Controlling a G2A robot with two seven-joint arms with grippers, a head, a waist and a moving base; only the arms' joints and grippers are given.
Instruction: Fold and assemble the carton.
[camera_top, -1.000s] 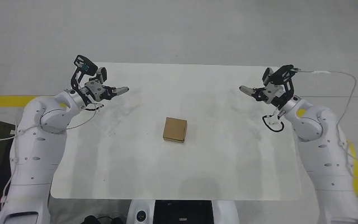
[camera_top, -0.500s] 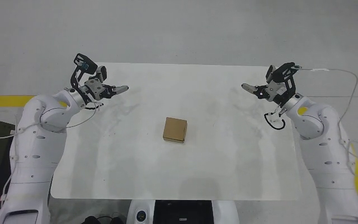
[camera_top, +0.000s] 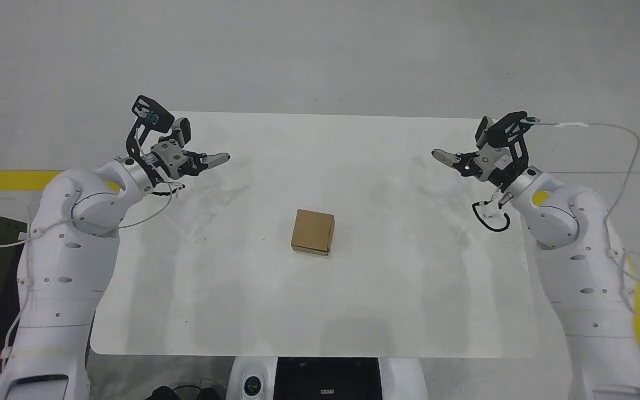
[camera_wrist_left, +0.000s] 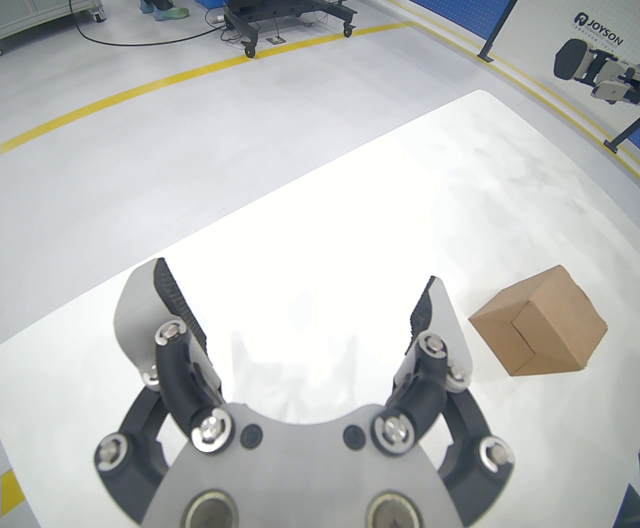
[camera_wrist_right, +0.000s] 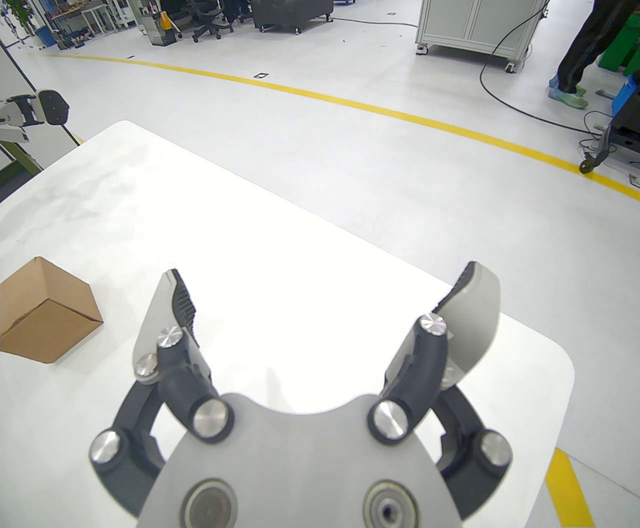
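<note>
Plain unprinted brown on carton (camera_top: 313, 232), well apart from left gripper (camera_wrist_left: 296, 272) and right gripper (camera_wrist_right: 322, 270). Silver fingers (camera_wrist_left: 132, 310), black ribbed pads (camera_wrist_left: 180, 307) on both. White, faintly grey-smudged table (camera_top: 400, 300) beneath. Yellow floor line (camera_wrist_right: 400, 117) beyond.

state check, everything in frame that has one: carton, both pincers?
carton: folded into a closed box, flaps shut, flat on the table, nothing touching it
left pincer: open, empty, apart from the carton
right pincer: open, empty, apart from the carton
</note>
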